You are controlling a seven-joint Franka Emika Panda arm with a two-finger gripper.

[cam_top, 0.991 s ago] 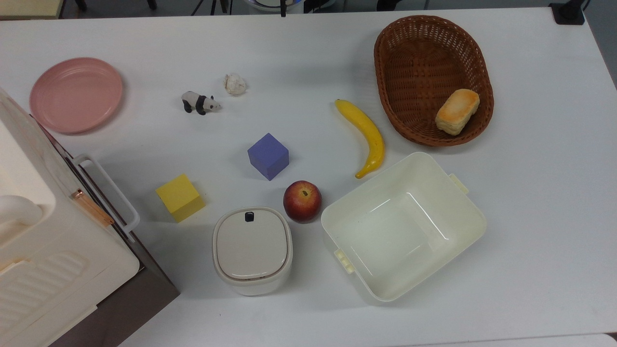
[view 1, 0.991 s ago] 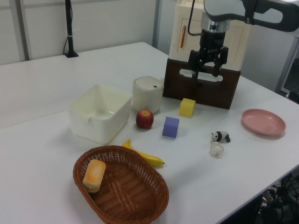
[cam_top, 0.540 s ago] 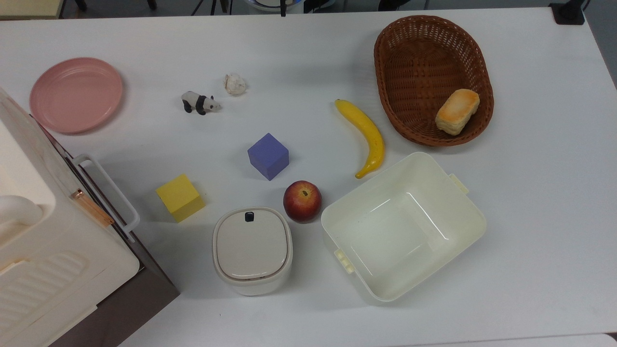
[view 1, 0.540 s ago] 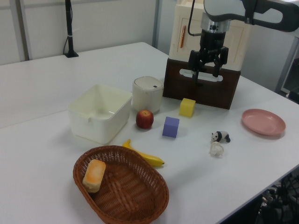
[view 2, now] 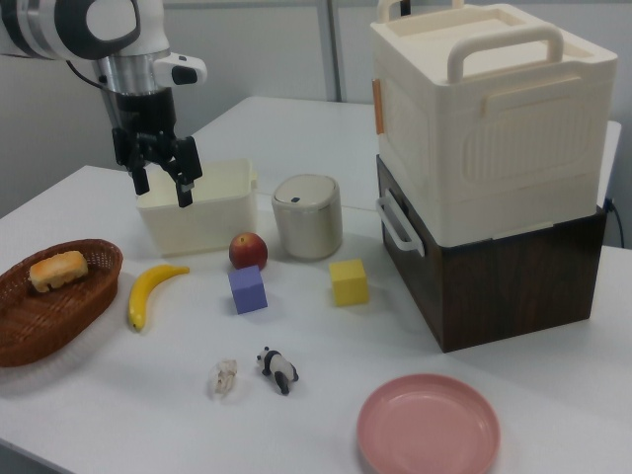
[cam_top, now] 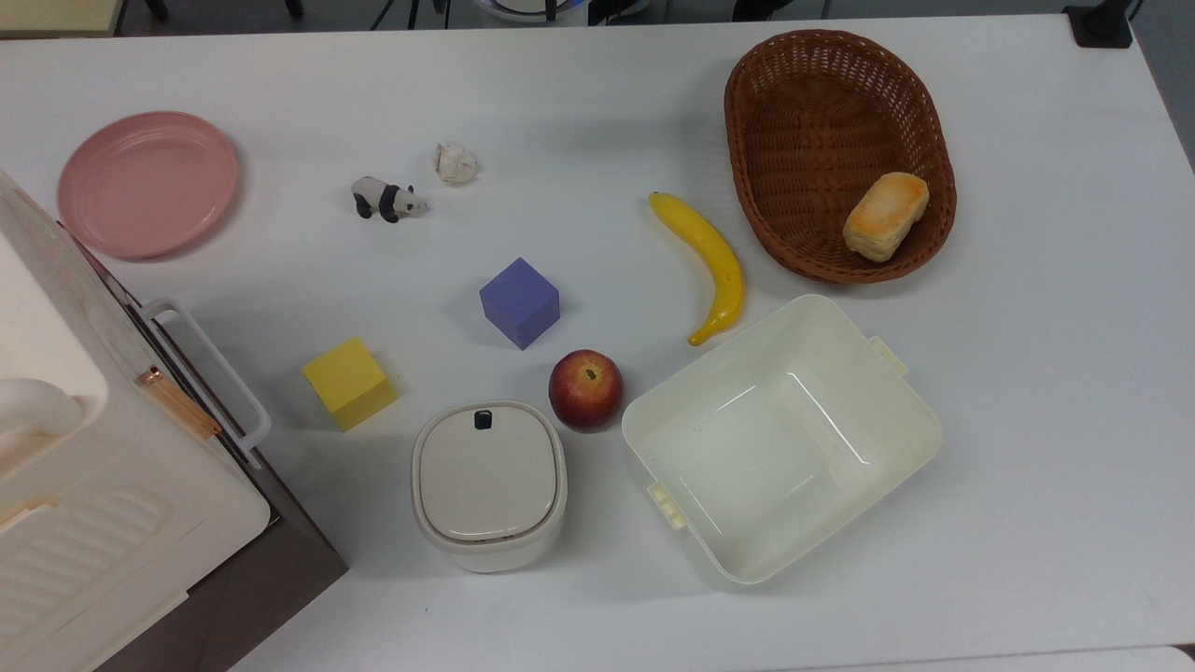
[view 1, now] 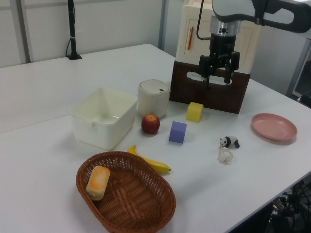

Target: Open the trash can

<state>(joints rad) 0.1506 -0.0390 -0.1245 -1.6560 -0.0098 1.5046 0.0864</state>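
The trash can (cam_top: 489,483) is a small white rounded-square bin near the table's front edge in the top view. Its flat beige-grey lid lies shut, with a dark button (cam_top: 483,420) at the lid's far edge. The bin also appears in the left view (view 1: 153,97) and the right view (view 2: 307,215). My gripper (view 1: 217,80) hangs high above the table, fingers pointing down, open with nothing between them. In the right view the gripper (view 2: 163,190) is up and to the left of the bin, well apart from it.
A red apple (cam_top: 585,389) nearly touches the bin, with a cream tub (cam_top: 780,439) beyond it. A yellow cube (cam_top: 349,383), purple cube (cam_top: 520,302), banana (cam_top: 709,261), toy panda (cam_top: 386,199) and pink plate (cam_top: 147,183) lie around. A large cream appliance (cam_top: 84,485) stands close by, a wicker basket (cam_top: 812,121) far off.
In the left view the gripper has shifted slightly to the right. The trash can and the other objects have not moved.
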